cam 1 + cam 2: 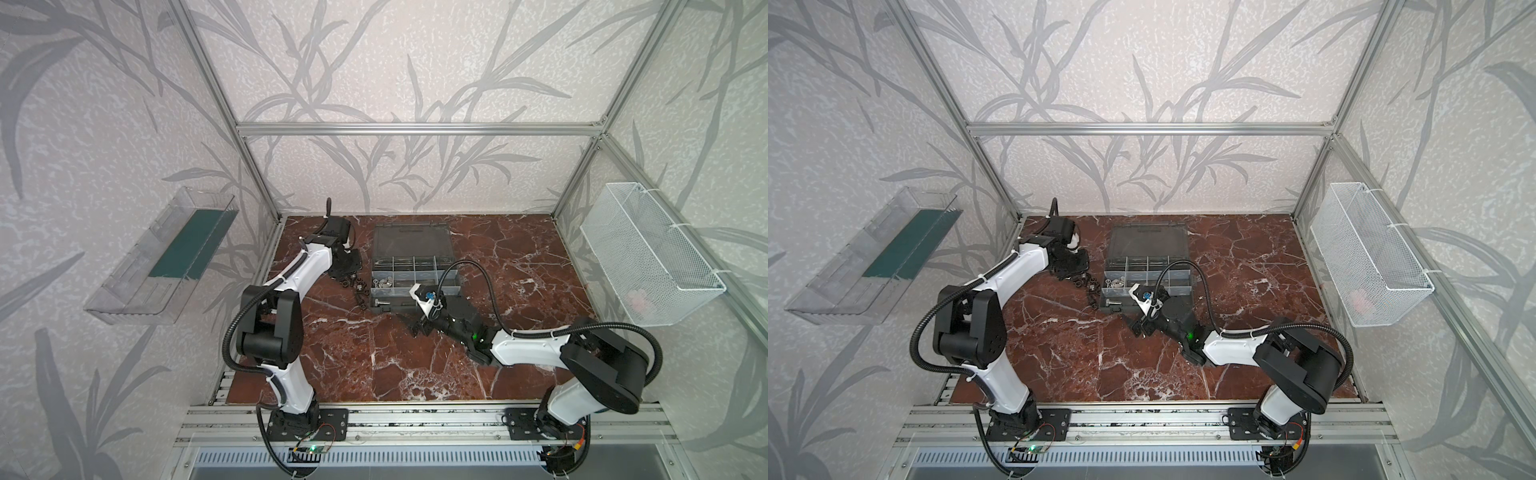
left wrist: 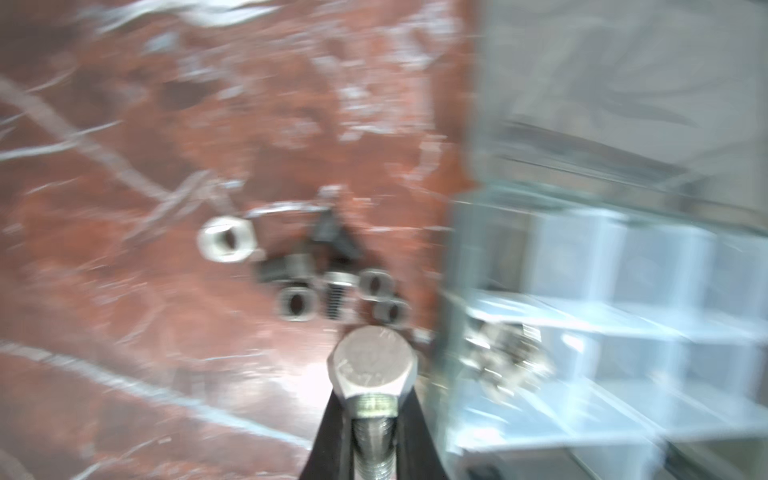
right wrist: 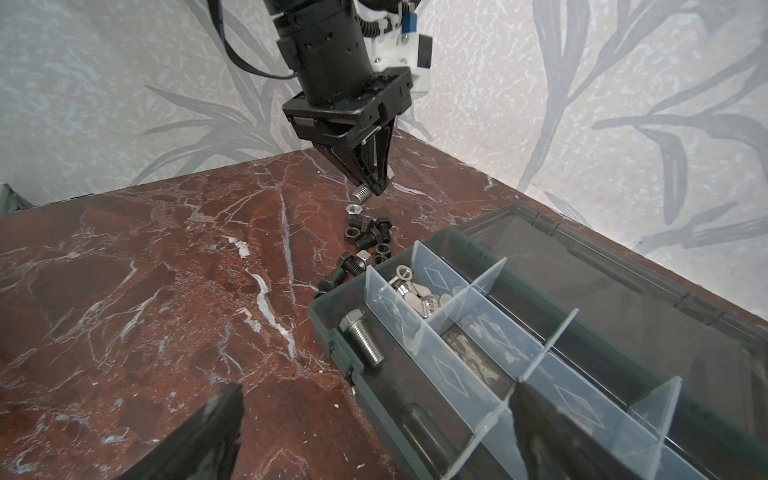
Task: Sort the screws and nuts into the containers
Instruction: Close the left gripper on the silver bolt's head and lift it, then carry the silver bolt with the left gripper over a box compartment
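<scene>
The left pincer (image 3: 372, 188) is clamped on a silver screw (image 2: 374, 368). It grips the thin part, right behind the fat head. The screw hangs in the air above the bench (image 3: 124, 291), not touching it.

Just under this pincer lies a silver nut (image 3: 354, 209). A bit past the nut is a heap of black screws and nuts (image 3: 368, 235). Beyond the heap, near the pincer but not touching it, is the open case (image 3: 326, 328) with its little boxes. One end box already holds a big silver screw (image 3: 362, 344). The box next to it holds some shiny bits (image 3: 415, 293), too small to name.

The right pincer (image 1: 417, 328) has its two fingers wide apart and holds nothing. It waits just beside the near end of the case.

The job now looks like carrying the screw to the case. To do it well, the left pincer should squeeze tight and stay high enough to clear the heap and the case wall. The box with the big silver screw looks like the best home. The pincer should go low into that box before it lets go, so the screw does not bounce out. It should also stay away from the right pincer.
</scene>
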`<state>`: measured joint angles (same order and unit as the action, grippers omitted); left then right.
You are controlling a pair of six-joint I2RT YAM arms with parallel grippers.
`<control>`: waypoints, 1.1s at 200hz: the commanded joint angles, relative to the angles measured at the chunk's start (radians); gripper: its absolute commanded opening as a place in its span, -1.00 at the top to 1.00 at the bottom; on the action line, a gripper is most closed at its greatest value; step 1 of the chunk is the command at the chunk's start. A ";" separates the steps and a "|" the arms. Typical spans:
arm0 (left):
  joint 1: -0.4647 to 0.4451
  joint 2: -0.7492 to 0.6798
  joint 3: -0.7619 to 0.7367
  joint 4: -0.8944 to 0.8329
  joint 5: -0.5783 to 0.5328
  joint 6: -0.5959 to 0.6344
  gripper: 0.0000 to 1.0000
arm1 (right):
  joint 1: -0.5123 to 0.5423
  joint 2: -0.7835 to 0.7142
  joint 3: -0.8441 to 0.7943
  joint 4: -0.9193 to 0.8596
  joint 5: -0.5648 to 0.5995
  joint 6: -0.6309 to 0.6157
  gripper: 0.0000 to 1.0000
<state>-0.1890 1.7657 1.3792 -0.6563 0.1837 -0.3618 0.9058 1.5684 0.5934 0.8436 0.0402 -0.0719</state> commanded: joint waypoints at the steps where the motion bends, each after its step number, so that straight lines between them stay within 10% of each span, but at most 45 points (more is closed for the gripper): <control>1: -0.057 -0.015 -0.009 0.021 0.093 0.054 0.90 | -0.009 -0.027 -0.010 0.057 0.047 0.023 -0.98; 220: -0.339 0.140 0.048 -0.074 0.201 0.198 0.80 | -0.033 -0.097 -0.112 0.196 0.217 0.027 -0.98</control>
<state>-0.5064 1.8820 1.3811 -0.6899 0.3927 -0.2001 0.8768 1.5017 0.4911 0.9909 0.2363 -0.0528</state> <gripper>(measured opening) 0.109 0.991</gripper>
